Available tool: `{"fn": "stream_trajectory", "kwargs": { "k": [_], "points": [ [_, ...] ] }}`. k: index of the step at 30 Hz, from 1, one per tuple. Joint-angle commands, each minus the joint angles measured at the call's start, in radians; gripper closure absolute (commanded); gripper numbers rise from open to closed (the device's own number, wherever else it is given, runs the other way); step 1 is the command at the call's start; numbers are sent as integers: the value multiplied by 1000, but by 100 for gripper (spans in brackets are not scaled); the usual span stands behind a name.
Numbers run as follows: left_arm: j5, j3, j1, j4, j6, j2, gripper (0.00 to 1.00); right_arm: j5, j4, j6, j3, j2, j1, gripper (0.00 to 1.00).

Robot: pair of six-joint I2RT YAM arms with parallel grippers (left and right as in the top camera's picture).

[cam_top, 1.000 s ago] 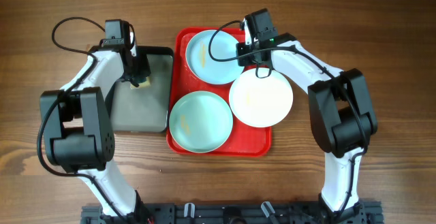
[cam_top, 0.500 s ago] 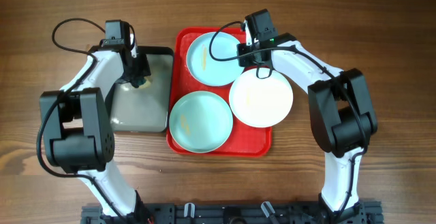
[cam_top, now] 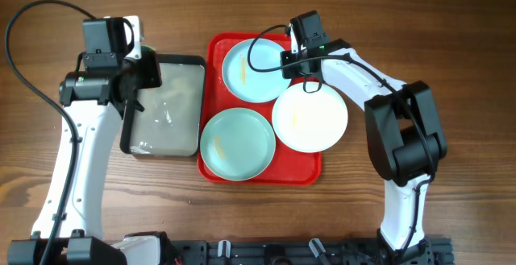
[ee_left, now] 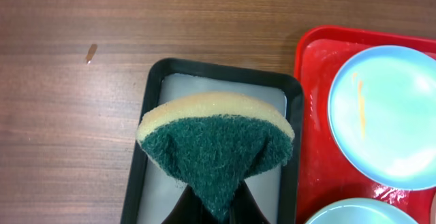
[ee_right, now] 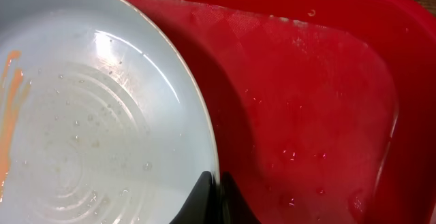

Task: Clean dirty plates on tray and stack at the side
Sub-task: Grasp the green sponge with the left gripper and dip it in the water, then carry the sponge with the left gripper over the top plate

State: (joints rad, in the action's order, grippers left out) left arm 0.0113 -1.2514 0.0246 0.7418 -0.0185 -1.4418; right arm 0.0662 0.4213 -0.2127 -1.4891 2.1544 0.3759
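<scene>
Three plates lie on the red tray (cam_top: 310, 172): an aqua plate (cam_top: 251, 69) at the back, another aqua plate (cam_top: 238, 142) in front, and a white plate (cam_top: 310, 116) on the right. My right gripper (cam_top: 300, 65) is shut on the back aqua plate's rim (ee_right: 204, 142); that plate carries an orange smear (ee_right: 10, 94). My left gripper (ee_left: 218, 210) is shut on a green-and-yellow sponge (ee_left: 216, 146) and holds it above the small grey tray (ee_left: 153, 176). In the overhead view the left arm hides the sponge.
The black-rimmed grey tray (cam_top: 173, 104) sits just left of the red tray, with wet glints on its floor. Bare wooden table (cam_top: 451, 39) lies to the right of the right arm and behind both trays.
My left gripper has shut on the sponge and lifted it off the grey tray, and the arm has swung up and to the left. The right gripper and the plates have stayed put.
</scene>
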Motion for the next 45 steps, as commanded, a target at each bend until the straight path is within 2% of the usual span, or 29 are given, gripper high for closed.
{"fn": "stream_trajectory", "kwargs": {
  "k": [1,11,13,16,17,19,26,30,33,35,37,38,41,45],
  "points": [
    [9,-5,-16,-14,-64,7,96,-14,-5,29,6,-2,-3,96],
    [14,-5,-15,-24,-64,2,96,-14,-7,29,6,-2,-3,96],
    [-33,-5,-23,-20,-53,-2,96,-14,-8,29,6,-2,-3,96],
    [17,-5,-26,-57,-52,-22,96,-14,-10,29,6,-2,-3,96],
    [-2,-5,-31,-61,-26,-27,96,-14,-9,29,6,-2,-3,96],
    [117,-4,-43,-89,-18,-45,96,-14,-10,29,6,-2,-3,96],
    [82,-6,-55,-148,130,-88,96,-11,-12,26,6,-2,-3,96],
    [-55,-128,-55,-119,171,-112,96,47,-14,21,6,-2,-3,94],
    [-187,-205,-65,-93,209,-138,96,47,-12,-8,6,-2,-4,83],
    [-204,-204,-106,-95,241,-188,96,47,-8,-23,6,-2,-4,83],
    [-205,-204,-169,-102,240,-261,96,47,-5,-23,6,-2,-4,94],
    [-205,-204,-216,-129,240,-322,96,47,-5,-23,6,-2,-4,96],
    [-199,-204,-283,-216,246,-435,96,47,-5,-23,6,-2,-4,96],
    [-195,-204,-320,-337,342,-531,96,47,-6,-23,6,-2,-4,96]
  ]
}}
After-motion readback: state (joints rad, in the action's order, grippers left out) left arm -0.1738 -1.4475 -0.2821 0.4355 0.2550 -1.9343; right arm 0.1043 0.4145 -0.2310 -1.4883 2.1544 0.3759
